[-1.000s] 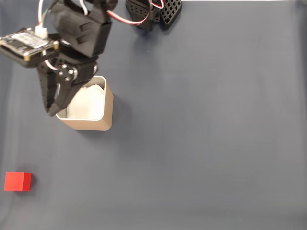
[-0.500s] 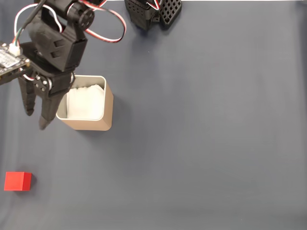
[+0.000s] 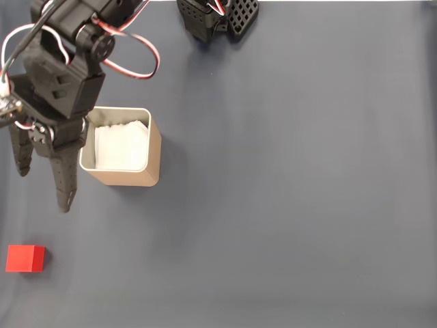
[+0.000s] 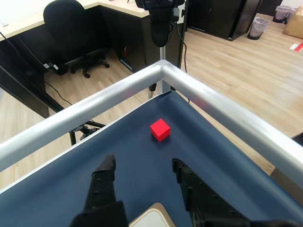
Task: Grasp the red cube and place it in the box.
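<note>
while the red cube [image 3: 25,259] sits untouched near the bench [image 3: 293,205] corner, well apart from the box [image 3: 124,147], the empty end effector [image 3: 42,186] hangs spread beside the box, so grasping and placing remain.

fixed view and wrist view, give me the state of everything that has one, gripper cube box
gripper: open, empty, hanging above the cloth between the box and the cube
red cube: resting flat on the blue cloth, untouched, apart from the gripper
box: upright, open at the top, white paper lining inside, no cube in it
</note>
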